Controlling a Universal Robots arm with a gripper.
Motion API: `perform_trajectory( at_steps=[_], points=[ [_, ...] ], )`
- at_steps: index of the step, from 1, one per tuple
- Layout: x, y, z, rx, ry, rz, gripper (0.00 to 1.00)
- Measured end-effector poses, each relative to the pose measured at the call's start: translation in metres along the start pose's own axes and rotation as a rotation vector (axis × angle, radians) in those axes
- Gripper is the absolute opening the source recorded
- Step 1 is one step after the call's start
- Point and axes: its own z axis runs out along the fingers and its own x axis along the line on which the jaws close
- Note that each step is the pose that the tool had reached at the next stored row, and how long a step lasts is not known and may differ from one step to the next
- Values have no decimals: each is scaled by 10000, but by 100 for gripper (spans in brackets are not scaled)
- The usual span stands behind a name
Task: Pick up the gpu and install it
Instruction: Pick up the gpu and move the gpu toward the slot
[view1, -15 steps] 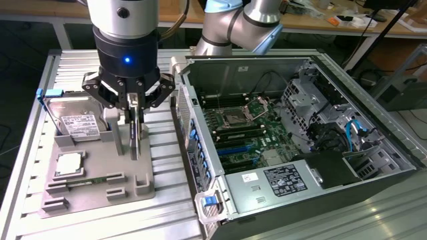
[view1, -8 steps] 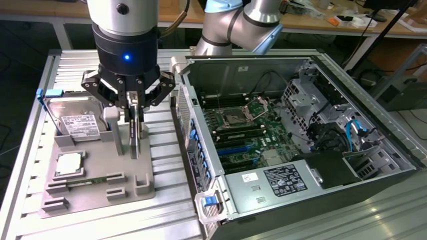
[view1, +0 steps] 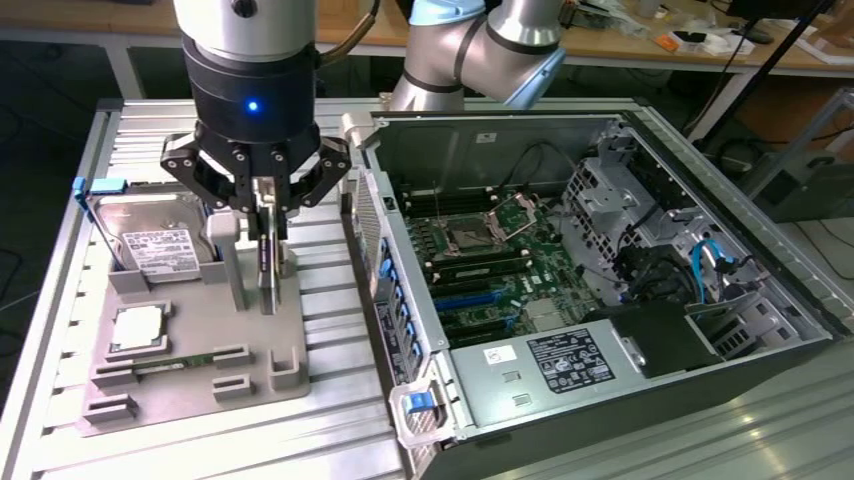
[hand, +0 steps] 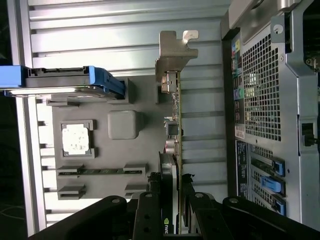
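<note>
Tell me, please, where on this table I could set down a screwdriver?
Free: slatted table between the grey tray and its near edge, and beyond the hard drive. Crowded: the strip between the case and the gripper, shut on the gpu.

1 arm with 1 gripper. 1 gpu. 1 table bears 1 tray and 1 open case; in the exterior view the tray lies at 9 o'clock from the case. On the tray: 1 hard drive, 1 processor, 1 memory stick. In the case: 1 motherboard and 1 power supply. The wrist view counts 3 blue tabs on the case's rear.
</note>
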Motion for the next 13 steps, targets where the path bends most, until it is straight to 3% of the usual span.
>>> perform_trajectory(
  at_steps=[13],
  points=[
    [2, 2, -90, 0, 0, 0, 27]
  ],
)
